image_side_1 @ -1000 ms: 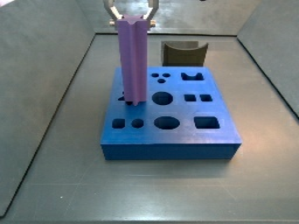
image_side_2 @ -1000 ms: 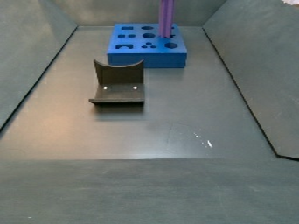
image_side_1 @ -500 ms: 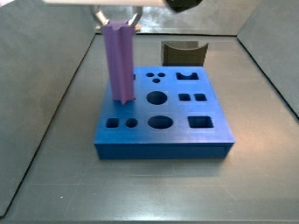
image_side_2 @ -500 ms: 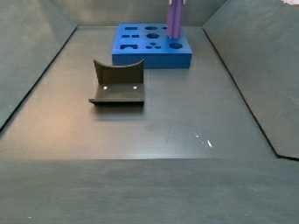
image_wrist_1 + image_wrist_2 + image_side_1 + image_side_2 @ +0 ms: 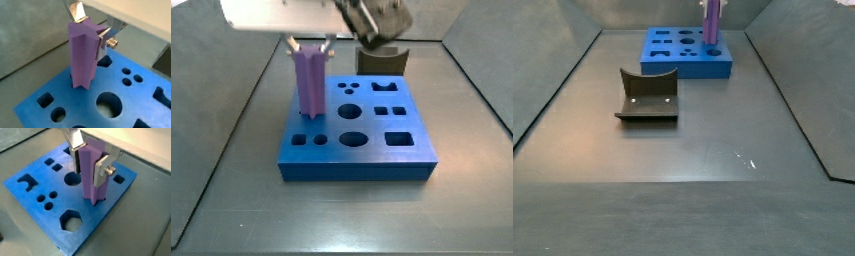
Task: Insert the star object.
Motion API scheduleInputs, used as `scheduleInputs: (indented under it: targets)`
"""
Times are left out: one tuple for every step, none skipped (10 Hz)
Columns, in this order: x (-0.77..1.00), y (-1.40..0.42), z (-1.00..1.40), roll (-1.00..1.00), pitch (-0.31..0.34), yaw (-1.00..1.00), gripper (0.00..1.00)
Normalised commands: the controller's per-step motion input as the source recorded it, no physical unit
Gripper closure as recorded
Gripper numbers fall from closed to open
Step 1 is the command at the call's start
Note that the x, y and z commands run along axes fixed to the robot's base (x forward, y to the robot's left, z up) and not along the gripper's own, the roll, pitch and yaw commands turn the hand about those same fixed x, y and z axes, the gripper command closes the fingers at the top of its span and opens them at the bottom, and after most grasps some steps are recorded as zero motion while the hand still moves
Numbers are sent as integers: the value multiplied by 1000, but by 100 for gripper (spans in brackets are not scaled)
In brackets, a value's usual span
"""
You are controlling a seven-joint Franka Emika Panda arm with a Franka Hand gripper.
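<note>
Grey counter (image 5: 714, 200) underneath everything, bare over most of its width in both side views. Blue block (image 5: 358, 140) lying flat on it toward the far end, top face cut with round, square and odd-shaped holes; seen also in both wrist views (image 5: 127, 110) (image 5: 40, 188). Dark olive curved block (image 5: 647, 95) standing on the counter well apart from the blue block in a side view, and just behind the blue block's far edge in a side view (image 5: 381, 58). Lilac star peg (image 5: 309, 85) upright over the middle of one edge of the block, taller than the block, lower end down at the block's top face beside two small holes; whether the tip sits inside a hole or merely on the surface cannot be told. Same peg in both wrist views (image 5: 85, 57) (image 5: 95, 173), ridged faces running straight down to the blue surface. Claw (image 5: 310, 44) above the block, clamped on the peg's upper part, silver fingers (image 5: 101, 170) pressed flat against opposite sides of it, with a small screw showing on one finger plate.
</note>
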Motion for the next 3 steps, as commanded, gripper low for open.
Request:
scheduleInputs:
  targets:
    - [0, 0, -71, -63, -106, 0, 100]
    - [0, 0, 0, 0, -30, 0, 100]
    - [0, 0, 0, 0, 0, 0, 100]
